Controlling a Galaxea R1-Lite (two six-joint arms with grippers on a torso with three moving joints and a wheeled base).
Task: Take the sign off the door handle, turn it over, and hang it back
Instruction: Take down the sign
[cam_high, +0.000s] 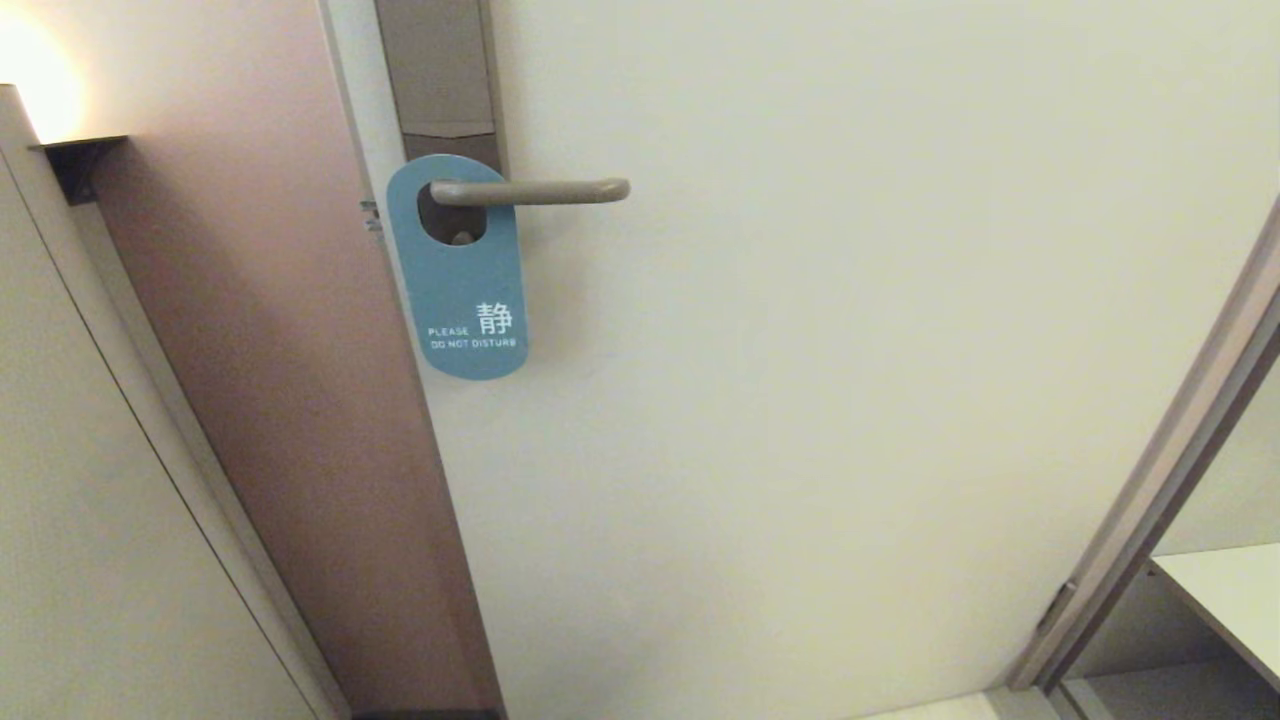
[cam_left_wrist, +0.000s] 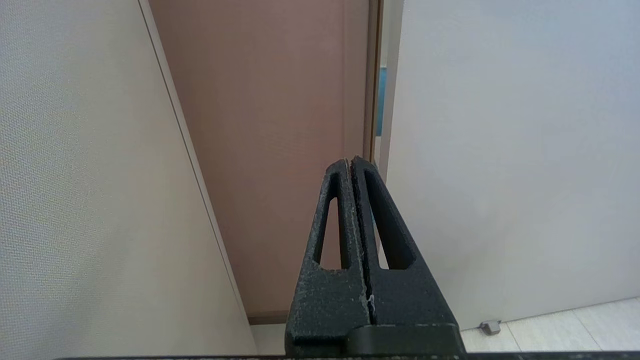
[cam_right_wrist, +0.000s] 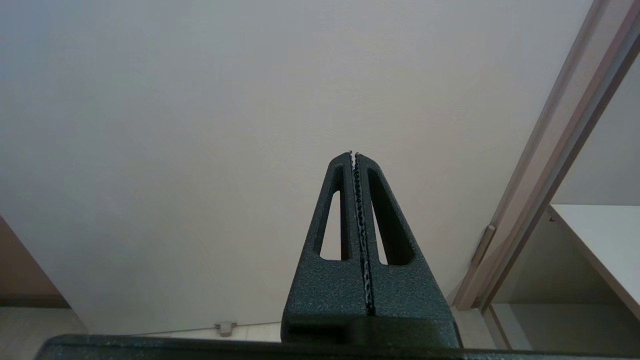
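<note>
The flat rounded-oblong blue sign (cam_high: 458, 268) hung from the slim beige-bronze metal door handle (cam_high: 530, 190), the lever threaded through its oval hole, its blue "PLEASE DO NOT DISTURB" face outward. In the head view it sat at about ten o'clock from centre, its long axis running nearly straight down with the lower end swung slightly toward five o'clock. The lever lay level, its free rounded end pointing to three o'clock, so the sign would have to slide off that way.

Neither arm showed in the head view. The black left gripper (cam_left_wrist: 350, 160) had its jaws pressed together on nothing, aimed at the edge of the door; a thin strip of blue at its twelve o'clock was probably the sign seen edge-on. The black right gripper (cam_right_wrist: 353, 153) was likewise clamped shut and empty, facing bare door panel. Both seemed low, well below the handle. The left looked to stand more directly under the sign, while the right lay on the side of the lever's free end.

The pale cream door (cam_high: 850, 400) was smooth and flat. A pinkish-brown wall panel (cam_high: 270, 330) stood at nine o'clock, and a grey-brown door frame (cam_high: 1160, 500) at four o'clock.
</note>
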